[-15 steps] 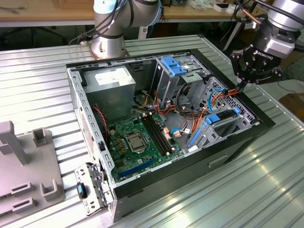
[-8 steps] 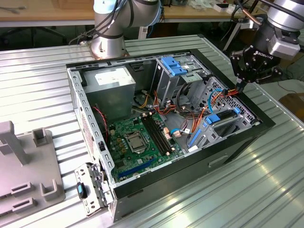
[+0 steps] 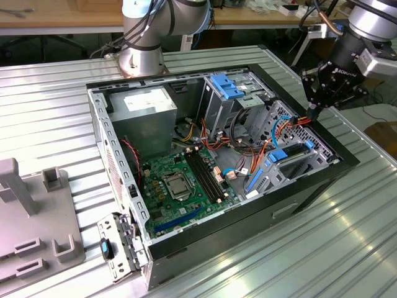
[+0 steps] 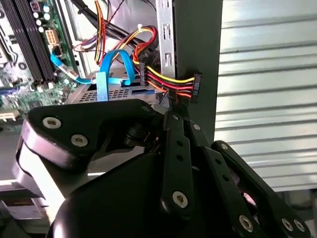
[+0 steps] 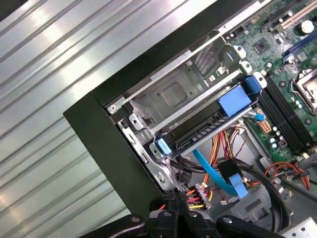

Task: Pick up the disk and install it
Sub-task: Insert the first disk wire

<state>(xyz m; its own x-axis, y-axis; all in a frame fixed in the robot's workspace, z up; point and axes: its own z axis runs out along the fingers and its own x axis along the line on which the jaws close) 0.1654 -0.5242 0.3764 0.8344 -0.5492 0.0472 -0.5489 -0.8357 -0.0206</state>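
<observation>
We found the disk, a flat dark rectangular hard drive in bright blue plastic rails, seated in the grey metal drive cage at a corner of the open black computer case. The black gripper hung beside that cage, fingertips drawn together and clear of the disk. We judged the drive rigid, dense and shock-sensitive, best gripped across its long rail edges.

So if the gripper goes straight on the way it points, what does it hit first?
Probably the coloured wires and their black plug at the case wall; the gripper tip is nearly on them. Depth is unclear, so it may be touching.
</observation>
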